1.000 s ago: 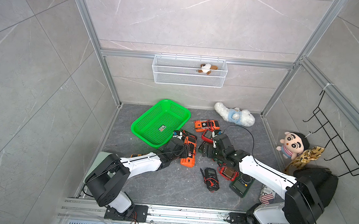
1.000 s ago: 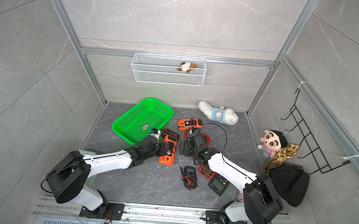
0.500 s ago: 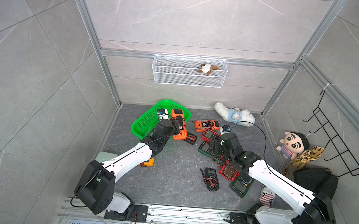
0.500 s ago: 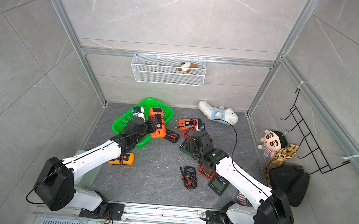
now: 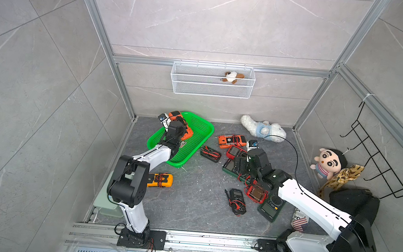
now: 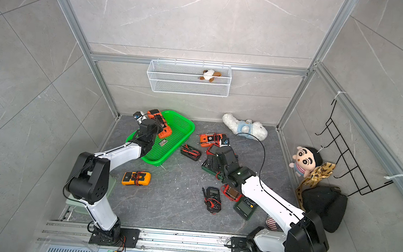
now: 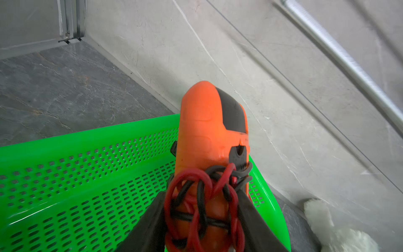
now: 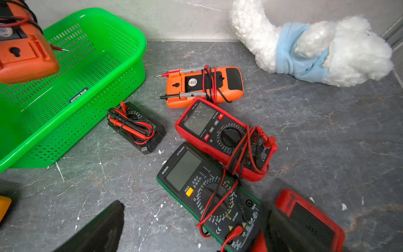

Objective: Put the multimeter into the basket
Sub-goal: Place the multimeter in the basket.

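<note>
The left jaws squeeze the orange meter above the green basket, close to its rim. Dropped here, it might tip out. The right jaws are wide, empty.

In the left wrist view the picture edge cuts off the two dark fingers of the left hand and the near end of the orange multimeter they clamp. In both top views that hand is hidden behind its wrist, at ten o'clock on the worktop. At four o'clock the right arm covers part of a red multimeter. The label inside the green basket is unreadably small.
</note>
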Motion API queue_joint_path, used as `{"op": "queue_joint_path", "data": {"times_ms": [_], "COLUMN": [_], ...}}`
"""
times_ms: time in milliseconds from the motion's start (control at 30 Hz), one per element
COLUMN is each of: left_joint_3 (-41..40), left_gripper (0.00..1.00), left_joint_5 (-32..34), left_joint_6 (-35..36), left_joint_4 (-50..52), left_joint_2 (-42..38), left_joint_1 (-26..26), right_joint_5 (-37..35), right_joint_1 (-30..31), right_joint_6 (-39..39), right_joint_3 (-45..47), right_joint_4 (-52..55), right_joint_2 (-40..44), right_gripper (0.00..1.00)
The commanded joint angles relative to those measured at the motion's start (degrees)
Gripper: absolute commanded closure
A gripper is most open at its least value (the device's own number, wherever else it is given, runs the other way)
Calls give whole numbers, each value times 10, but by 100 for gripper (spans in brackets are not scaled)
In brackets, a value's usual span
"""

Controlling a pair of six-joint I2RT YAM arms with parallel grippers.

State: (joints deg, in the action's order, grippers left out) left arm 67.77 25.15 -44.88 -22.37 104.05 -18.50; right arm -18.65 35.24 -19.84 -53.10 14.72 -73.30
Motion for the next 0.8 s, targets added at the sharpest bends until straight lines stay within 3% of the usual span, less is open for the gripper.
{"op": "queue_joint_path", "data": {"times_ms": [0, 267, 767], "left_joint_3": [63, 144, 188], "left_gripper": [100, 100, 100], "left_joint_5": [23, 46, 52], "left_joint_6": [-56, -136, -220], "left_joint_4": [-109, -120, -123], "left_joint_2": [38, 149, 245], "left_joint_1": [-1, -6, -23], "right_joint_5": [1, 3, 8], "right_joint_1": [4, 3, 4], "right_joint_6": [4, 1, -6], "right_joint_3": [0, 8, 12], "right_joint_4": [-11, -15, -25], "right_joint_2": [-7, -14, -23], "right_gripper": [0, 0, 0]}}
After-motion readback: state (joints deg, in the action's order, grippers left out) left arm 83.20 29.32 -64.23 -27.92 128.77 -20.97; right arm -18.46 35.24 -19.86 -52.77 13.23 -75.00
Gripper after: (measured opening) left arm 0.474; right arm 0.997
